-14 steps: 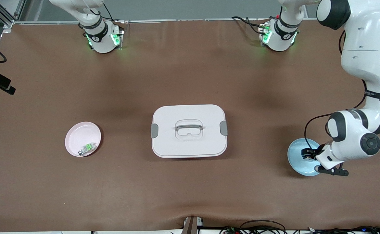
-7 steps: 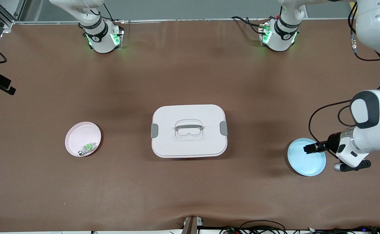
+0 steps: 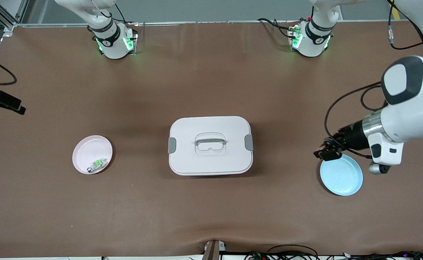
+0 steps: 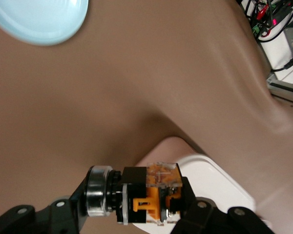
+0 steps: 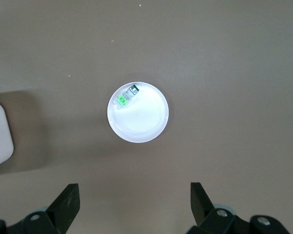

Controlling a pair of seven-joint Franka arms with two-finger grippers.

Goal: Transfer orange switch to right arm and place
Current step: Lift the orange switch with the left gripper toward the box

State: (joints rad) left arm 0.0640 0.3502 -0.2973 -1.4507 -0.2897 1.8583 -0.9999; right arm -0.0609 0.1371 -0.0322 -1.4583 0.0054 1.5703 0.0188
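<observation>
There are 2 plates on the bench: 1 pink plate [image 3: 92,154] and 1 light blue plate [image 3: 341,174]. There is 1 white lidded box [image 3: 210,145], 1 small green-and-clear component [image 3: 97,164] and 1 orange switch [image 4: 154,194]. There are 2 robot arms, each with 1 tool: the left tool [image 3: 326,153] and the right tool [image 5: 134,204].

Lidded box [image 3: 210,145] mid-table; plate [image 3: 92,154] holding small component [image 3: 97,164] toward right arm's end; empty plate [image 3: 341,175] toward left arm's end.
</observation>
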